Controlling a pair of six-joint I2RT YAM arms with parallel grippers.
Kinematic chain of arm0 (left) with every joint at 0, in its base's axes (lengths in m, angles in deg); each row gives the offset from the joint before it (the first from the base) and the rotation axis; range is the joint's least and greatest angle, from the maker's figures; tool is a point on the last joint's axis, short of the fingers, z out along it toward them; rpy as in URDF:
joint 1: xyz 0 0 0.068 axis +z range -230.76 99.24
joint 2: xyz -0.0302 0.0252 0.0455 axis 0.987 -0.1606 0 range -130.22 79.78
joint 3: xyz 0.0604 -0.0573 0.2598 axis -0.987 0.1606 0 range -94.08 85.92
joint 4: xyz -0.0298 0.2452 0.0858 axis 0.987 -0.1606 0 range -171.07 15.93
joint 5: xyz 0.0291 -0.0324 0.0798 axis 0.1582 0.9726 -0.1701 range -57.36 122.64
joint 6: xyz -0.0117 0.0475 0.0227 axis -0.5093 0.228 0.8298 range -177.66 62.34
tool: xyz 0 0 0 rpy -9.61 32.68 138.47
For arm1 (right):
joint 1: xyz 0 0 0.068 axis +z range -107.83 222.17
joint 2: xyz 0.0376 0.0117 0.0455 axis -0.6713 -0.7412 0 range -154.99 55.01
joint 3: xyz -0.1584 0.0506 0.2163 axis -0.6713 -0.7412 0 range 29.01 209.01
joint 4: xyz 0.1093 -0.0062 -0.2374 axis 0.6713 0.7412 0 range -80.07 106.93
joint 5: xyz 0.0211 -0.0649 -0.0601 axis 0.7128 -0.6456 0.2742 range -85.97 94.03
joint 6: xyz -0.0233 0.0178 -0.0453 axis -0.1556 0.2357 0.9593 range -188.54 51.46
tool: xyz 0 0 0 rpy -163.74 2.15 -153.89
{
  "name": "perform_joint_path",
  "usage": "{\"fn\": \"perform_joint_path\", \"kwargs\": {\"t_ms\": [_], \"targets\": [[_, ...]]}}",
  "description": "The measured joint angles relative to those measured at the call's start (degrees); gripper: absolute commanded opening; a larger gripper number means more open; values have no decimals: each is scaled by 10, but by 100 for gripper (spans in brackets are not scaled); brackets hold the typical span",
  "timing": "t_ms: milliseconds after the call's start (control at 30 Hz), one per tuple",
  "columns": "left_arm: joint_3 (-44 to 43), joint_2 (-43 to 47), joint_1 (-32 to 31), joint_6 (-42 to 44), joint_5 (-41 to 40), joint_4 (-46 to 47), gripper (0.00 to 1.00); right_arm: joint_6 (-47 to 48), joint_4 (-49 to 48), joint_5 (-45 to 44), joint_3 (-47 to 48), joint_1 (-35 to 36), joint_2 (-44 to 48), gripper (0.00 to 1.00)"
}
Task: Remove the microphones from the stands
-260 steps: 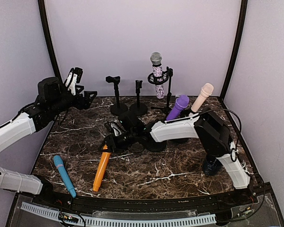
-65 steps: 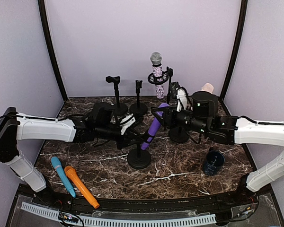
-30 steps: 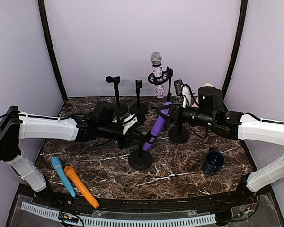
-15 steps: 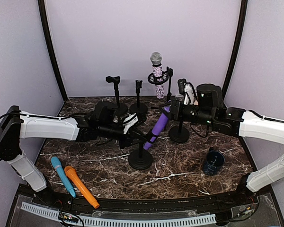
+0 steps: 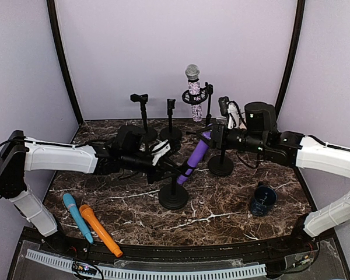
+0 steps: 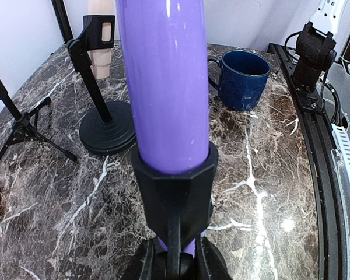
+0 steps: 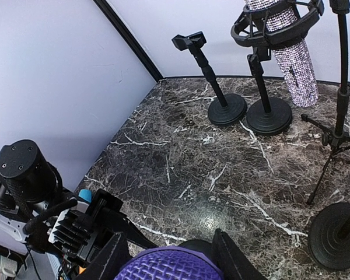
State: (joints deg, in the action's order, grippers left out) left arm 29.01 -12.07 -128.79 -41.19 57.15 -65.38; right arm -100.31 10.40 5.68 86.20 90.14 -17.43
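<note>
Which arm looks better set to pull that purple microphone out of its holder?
Right. The right claw grips the purple microphone by its head, so it could draw it up out of the clip. The left claw is shut high on the stand, seemingly steadying it.
</note>
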Motion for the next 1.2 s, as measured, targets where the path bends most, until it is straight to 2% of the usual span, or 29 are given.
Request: {"fn": "perform_joint_path", "kwargs": {"t_ms": [333,500,867,1200], "targets": [[0,0,-3,3,10,-5,0,57,-9,101,-14,-21,17,25],[0,0,-4,4,13,-7,0,73,-12,121,-14,-23,18,25],[0,0,-4,5,12,-7,0,55,-9,94,-16,-22,21,23],[0,0,-4,5,7,-5,0,2,53,37,22,-18,15,22]]}}
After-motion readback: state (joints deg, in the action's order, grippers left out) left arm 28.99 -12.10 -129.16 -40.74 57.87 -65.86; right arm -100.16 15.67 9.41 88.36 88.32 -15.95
